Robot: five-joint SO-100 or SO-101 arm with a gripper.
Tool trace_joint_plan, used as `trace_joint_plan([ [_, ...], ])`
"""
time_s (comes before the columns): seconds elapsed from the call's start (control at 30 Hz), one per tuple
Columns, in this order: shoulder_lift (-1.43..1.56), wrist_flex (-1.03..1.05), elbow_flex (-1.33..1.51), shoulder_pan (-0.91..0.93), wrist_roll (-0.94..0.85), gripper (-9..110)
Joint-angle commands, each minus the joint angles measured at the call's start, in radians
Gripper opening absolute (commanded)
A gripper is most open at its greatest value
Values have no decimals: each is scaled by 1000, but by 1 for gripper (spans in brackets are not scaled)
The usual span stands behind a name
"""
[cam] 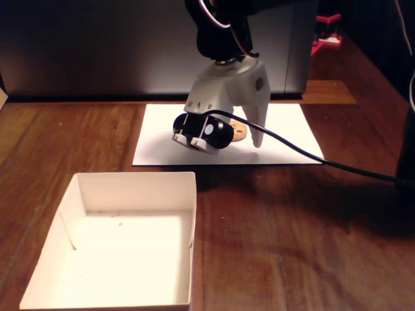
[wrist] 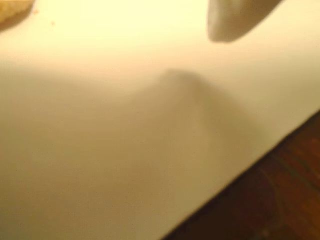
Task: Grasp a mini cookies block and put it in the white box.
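The white plastic two-finger gripper (cam: 249,137) is seen lowered over a flat white paper sheet (cam: 162,139) at the far side of the wooden table (cam: 292,227). One white fingertip (cam: 258,139) is seen close to the sheet; the other finger is hidden behind the black wrist camera (cam: 211,133), but the jaws are wide open. Nothing is judged to be held.

The small round tan-brown cookie (cam: 240,132) is seen lying flat on the sheet, just beside that fingertip and partly hidden by the camera. In the blurred wrist view only an edge of the cookie (wrist: 15,10) is caught at the top left corner, well apart from the fingertip (wrist: 235,22) at the top right. The cookie is therefore judged to lie off to one side of the gripper rather than between the fingers; being round, it has no long axis.

The shallow square white cardboard box (cam: 130,188) stands empty at the near left of the fixed view, well apart from the gripper.
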Motion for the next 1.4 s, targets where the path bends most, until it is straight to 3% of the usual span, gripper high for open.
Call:
trace_joint_plan([
  [0.0, 64, -3, -89, -8, 6, 51],
  [1.37, 103, -17, -89, 26, -18, 51],
])
